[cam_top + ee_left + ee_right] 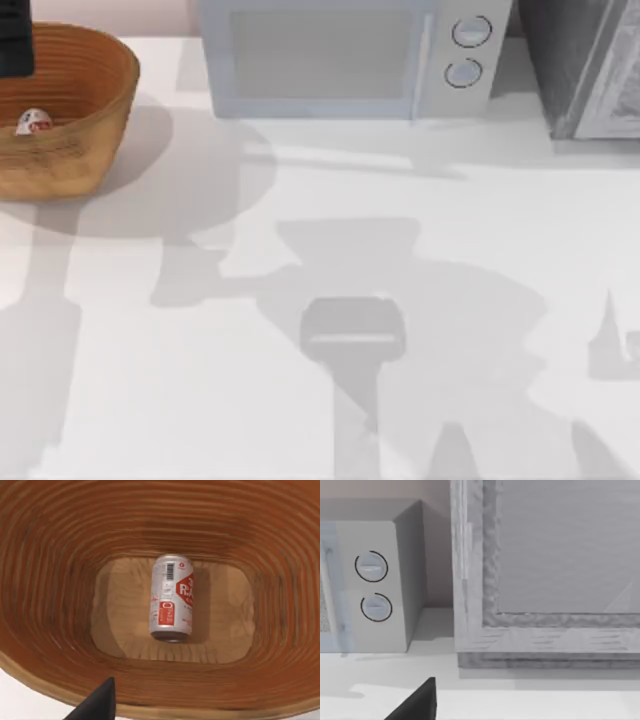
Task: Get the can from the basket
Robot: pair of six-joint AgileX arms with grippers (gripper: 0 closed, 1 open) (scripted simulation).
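Note:
The basket [70, 150], orange-brown ribbed wicker, stands at the table's far left corner. On its floor the can [33, 122] lies on its side, white with red label marks. My left gripper [14, 40] hangs above the basket's back left part. From the left wrist I look straight down into the basket [60, 605] at the can [171, 598], well below one dark fingertip [101, 701] with nothing beside it or held. The right wrist view has one dark fingertip [420, 702] of my right gripper over bare table, also holding nothing.
A white microwave [350, 60] stands along the back edge, its two round knobs [372, 586] facing the right wrist camera. A grey box [590, 65] fills the back right corner. The white tabletop [330, 300] carries arm shadows.

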